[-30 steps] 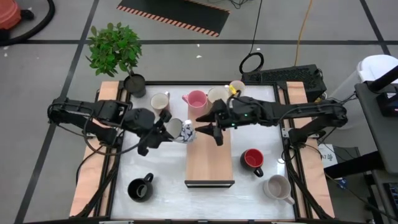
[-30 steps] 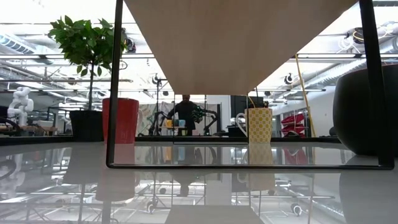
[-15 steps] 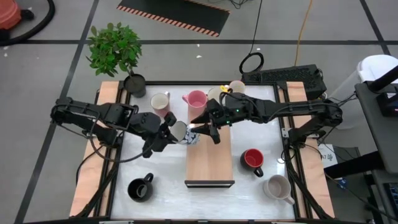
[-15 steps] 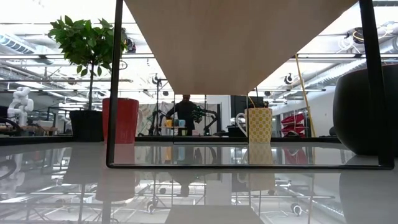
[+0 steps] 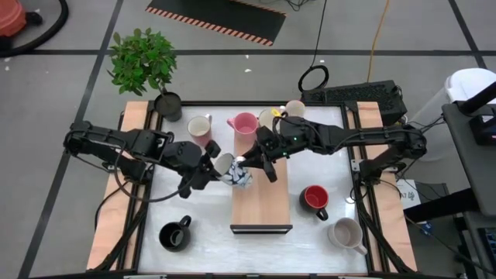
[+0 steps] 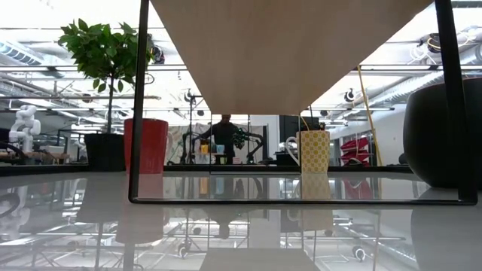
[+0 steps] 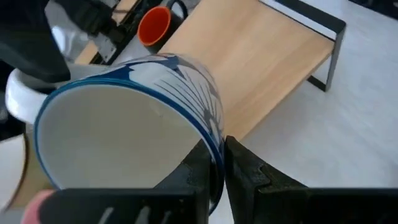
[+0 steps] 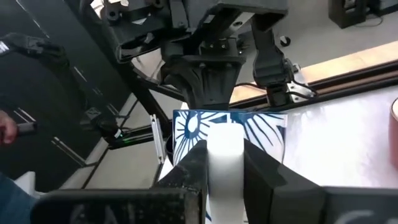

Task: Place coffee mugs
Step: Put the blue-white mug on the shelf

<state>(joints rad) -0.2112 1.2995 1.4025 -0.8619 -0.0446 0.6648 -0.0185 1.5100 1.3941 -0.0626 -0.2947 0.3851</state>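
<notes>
Left gripper: the left gripper [image 5: 211, 167] sits left of the picture's centre in the high view; in the left wrist view its fingers [image 7: 202, 163] are pressed together on the rim wall of the blue-patterned mug [image 7: 134, 121], one inside and one outside.
Right gripper: the right gripper [image 5: 246, 159] is just right of that mug in the high view; in the right wrist view its two fingers [image 8: 196, 165] are closed on the white handle [image 8: 224, 155].
Mug position: the blue-patterned mug [image 5: 235, 172] is near the centre of the high view, tilted, at the left edge of the wooden shelf [image 5: 262, 203], held between both grippers.
Handling: it looks like glazed ceramic, so I judge it stiff, fairly heavy for its size, slippery on the glaze and breakable if it falls.
Where to hold: the handle gives a grip that resists sliding; the rim pinch is thin and could let the mug swing.
Risk: with two grips at once, pulling in different directions could strain the handle.
Other mugs: pink mug [image 5: 245, 123] and two pale ones in the upper middle, red mug [image 5: 314, 198] and grey mug [image 5: 346, 232] lower right, black mug [image 5: 173, 235] lower left.
</notes>
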